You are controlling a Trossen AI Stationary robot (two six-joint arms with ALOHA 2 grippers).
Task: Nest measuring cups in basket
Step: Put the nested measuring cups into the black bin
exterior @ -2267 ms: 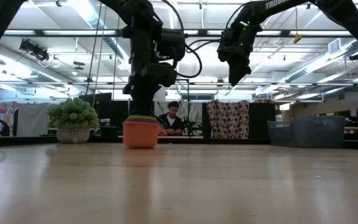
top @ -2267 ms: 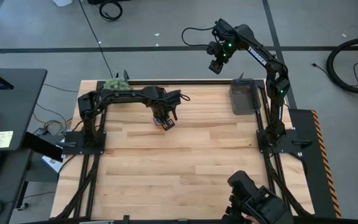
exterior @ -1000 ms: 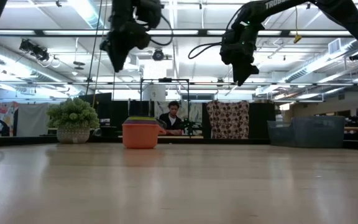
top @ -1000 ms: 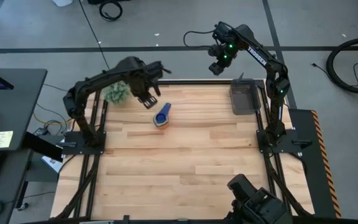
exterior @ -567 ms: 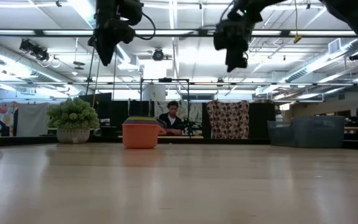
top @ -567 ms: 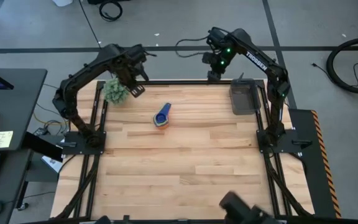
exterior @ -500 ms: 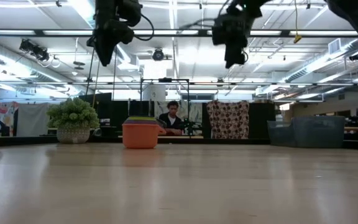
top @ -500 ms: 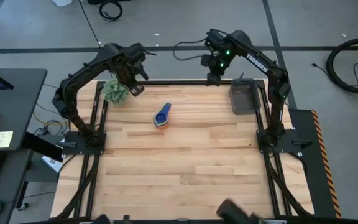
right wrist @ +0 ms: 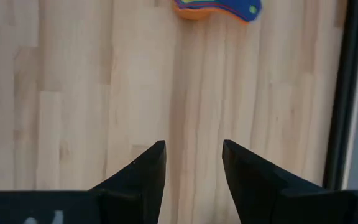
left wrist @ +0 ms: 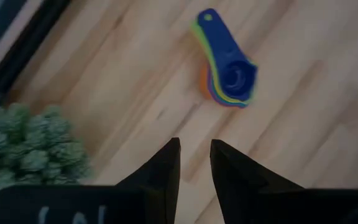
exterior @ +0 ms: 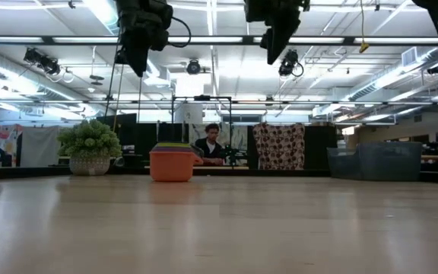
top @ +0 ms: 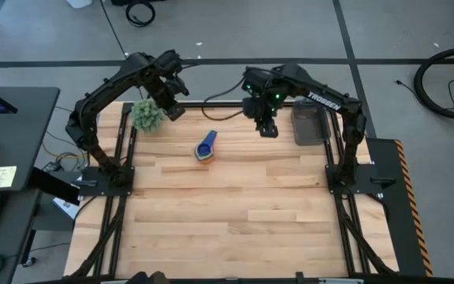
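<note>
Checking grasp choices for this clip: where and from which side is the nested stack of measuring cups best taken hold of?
Probably by the fanned handles. The stack of measuring cups stands upright on the table, bowls nested, handles overlapping and pointing toward the far edge. Coming from above, an open tool such as the right tool could close across the flat handles near the bowls; the round bowls look a wider, less sure hold.

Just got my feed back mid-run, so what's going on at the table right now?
The cups sit nested in one stack on the table, dark blue on top, not in the basket, which stands at the far right edge. Neither gripper holds anything. The left gripper hangs raised at the far left beside the plant ball, fingers a little apart. The right gripper is open, raised between the stack and the basket.
</note>
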